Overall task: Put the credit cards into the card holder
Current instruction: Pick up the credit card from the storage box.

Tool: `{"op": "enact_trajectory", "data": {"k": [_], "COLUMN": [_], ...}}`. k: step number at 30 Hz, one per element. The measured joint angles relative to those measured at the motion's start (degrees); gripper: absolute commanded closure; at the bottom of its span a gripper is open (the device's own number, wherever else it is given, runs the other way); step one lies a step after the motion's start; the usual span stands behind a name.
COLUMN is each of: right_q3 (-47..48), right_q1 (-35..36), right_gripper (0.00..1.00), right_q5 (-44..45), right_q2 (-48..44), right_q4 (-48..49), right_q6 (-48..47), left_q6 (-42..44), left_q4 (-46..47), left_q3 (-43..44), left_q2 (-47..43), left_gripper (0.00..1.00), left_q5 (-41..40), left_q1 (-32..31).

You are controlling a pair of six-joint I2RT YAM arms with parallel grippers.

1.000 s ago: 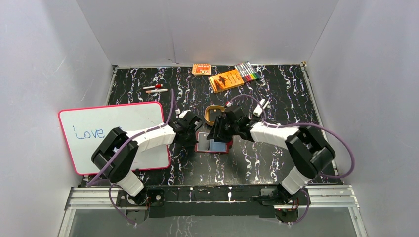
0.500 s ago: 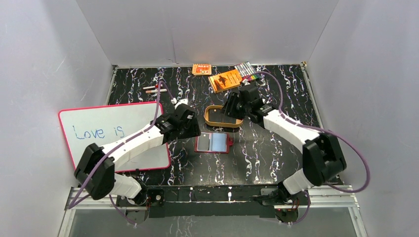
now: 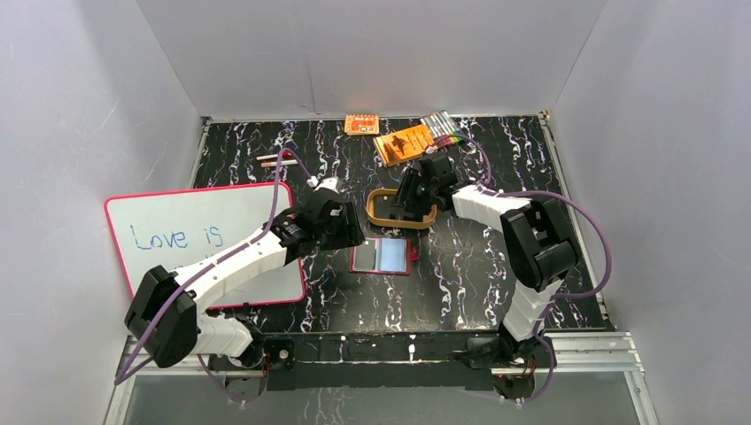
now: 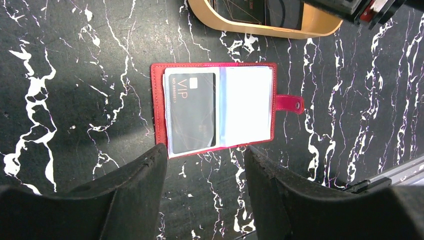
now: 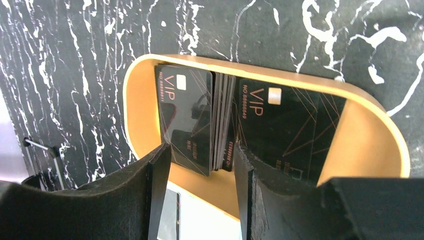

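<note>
Nearest, the small dark red leather-like folding card holder (image 4: 159, 110) lies open on the black, white-veined worktop (image 4: 75, 75). One near-black credit card (image 4: 192, 112) sits in its left clear sleeve, and the right sleeve looks empty. The left pincer (image 4: 205, 165) hovers above it, wide and holding nothing. Farther back, the right pincer (image 5: 200, 150), also wide and empty, straddles the thin dark cards (image 5: 287, 125) in the tan-yellow oval tray (image 5: 132, 100); their number is hard to tell. Most of the task seems left.
</note>
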Motion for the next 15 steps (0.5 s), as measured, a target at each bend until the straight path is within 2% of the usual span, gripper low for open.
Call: {"op": "enact_trajectory", "data": {"k": [10,15], "right_q3": [2.1,3.0], "right_q1": [-0.7,-0.7], "right_gripper": [0.46,0.52], "right_q5": [-2.1,-2.5], "right_q2": [4.4,5.7], "right_q4": [2.8,2.8], "right_q6": [-0.2,-0.3], "left_q6": [0.3,0.3], "left_q4": [1.0,1.3], "left_q3": [-0.1,-0.4], "left_q2": [0.3,0.4], "left_gripper": [0.45,0.46], "left_q5": [0.6,0.6], "left_q1": [0.0,0.0]}}
